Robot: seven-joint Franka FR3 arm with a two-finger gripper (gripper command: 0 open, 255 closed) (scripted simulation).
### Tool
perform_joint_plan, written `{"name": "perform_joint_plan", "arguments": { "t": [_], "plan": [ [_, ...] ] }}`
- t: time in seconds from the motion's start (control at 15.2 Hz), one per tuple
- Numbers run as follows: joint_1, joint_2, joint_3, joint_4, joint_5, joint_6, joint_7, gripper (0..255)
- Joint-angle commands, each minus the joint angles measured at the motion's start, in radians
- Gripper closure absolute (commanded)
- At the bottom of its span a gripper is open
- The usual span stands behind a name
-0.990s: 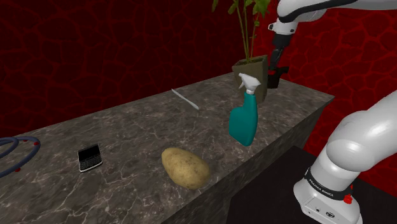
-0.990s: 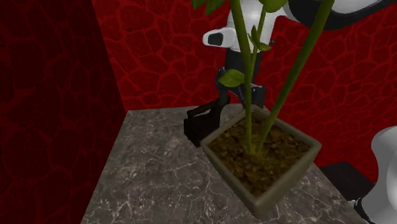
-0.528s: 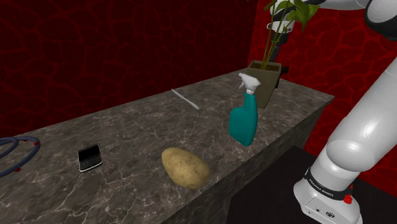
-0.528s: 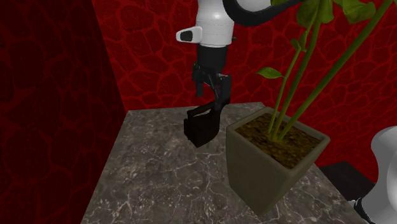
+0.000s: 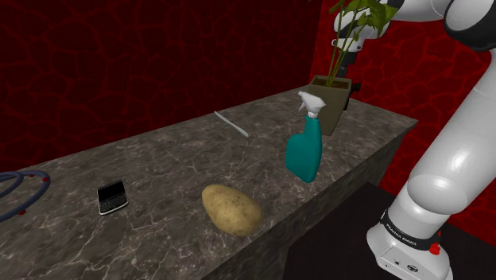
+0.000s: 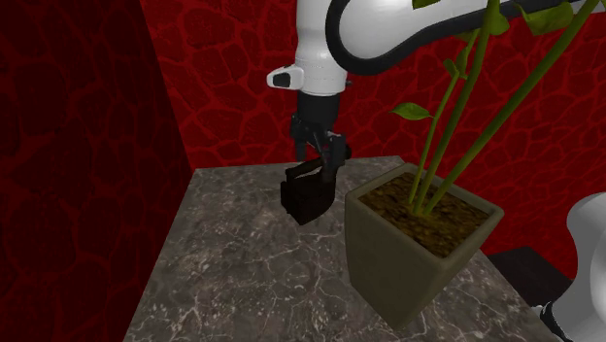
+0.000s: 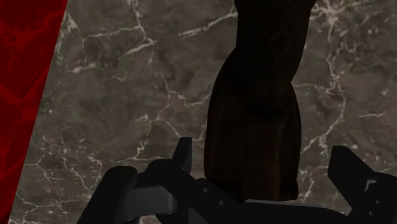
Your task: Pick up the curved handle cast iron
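Observation:
The cast iron piece [image 6: 309, 197] is a black block with a curved handle, standing on the dark marble counter [image 6: 243, 272] near its back corner, beside the planter. My black gripper [image 6: 322, 165] hangs straight down just above its handle. In the wrist view the dark handle [image 7: 254, 121] runs between my fingers [image 7: 184, 156], which stand apart on either side without touching it; the gripper [image 7: 267, 164] is open. In the shoulder view a small dark part of the cast iron [image 5: 355, 86] peeks out behind the planter.
A square planter [image 5: 330, 102] with a tall green plant stands right next to the cast iron. A teal spray bottle [image 5: 304, 147], a potato [image 5: 230, 209], a phone [image 5: 112, 196] and a thin white stick [image 5: 230, 123] lie along the counter. Red walls close the corner.
The planter, tilted a second ago, now stands upright. My gripper has shifted slightly above the cast iron and come down a little toward its handle.

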Motion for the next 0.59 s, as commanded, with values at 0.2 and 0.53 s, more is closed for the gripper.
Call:
{"name": "perform_joint_plan", "arguments": {
  "t": [0.2, 0.53],
  "plan": [
    [0.0, 0.002, 0.0, -0.011, 0.001, 0.014, -0.001, 255],
    [0.0, 0.002, 0.0, -0.012, 0.001, 0.014, -0.001, 255]
  ]
}}
